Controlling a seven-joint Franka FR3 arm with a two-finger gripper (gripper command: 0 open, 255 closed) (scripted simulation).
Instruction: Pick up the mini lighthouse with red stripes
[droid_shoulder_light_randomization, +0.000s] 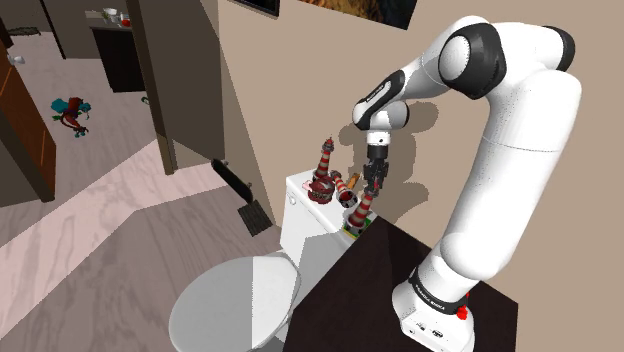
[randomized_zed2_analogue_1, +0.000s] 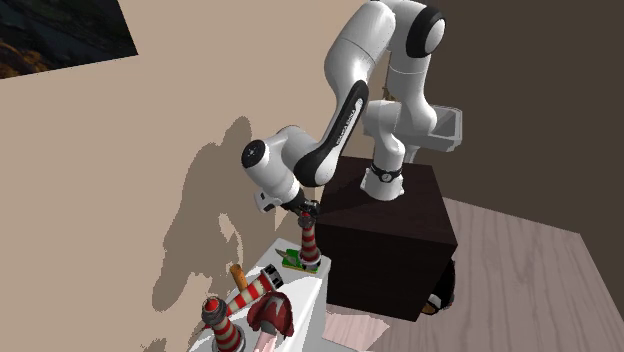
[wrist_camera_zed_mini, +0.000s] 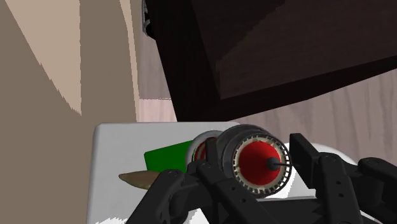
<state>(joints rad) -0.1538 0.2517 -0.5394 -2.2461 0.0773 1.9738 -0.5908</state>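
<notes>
Lighthouse (randomized_zed2_analogue_1: 310, 243) w/ red stripes just below end effector (randomized_zed2_analogue_1: 308, 213) (upright on tank (droid_shoulder_light_randomization: 298, 190)).

A mini lighthouse (droid_shoulder_light_randomization: 362, 208) wears red and white stripes, and its cap is red with a grey ring. Its base (wrist_camera_zed_mini: 162, 158) is grey. The gripper (droid_shoulder_light_randomization: 374, 186) is all black, on a white arm (droid_shoulder_light_randomization: 510, 160) with dark joints. A second striped lighthouse (droid_shoulder_light_randomization: 325, 160) and a third striped lighthouse (droid_shoulder_light_randomization: 348, 190) are also red and white. A dark red object (droid_shoulder_light_randomization: 322, 192) contrasts with the white toilet tank (droid_shoulder_light_randomization: 298, 218). The stand (droid_shoulder_light_randomization: 370, 285) is blackish brown, the wall (droid_shoulder_light_randomization: 290, 90) beige, and the floor (droid_shoulder_light_randomization: 110, 230) pale pinkish wood grain.
</notes>
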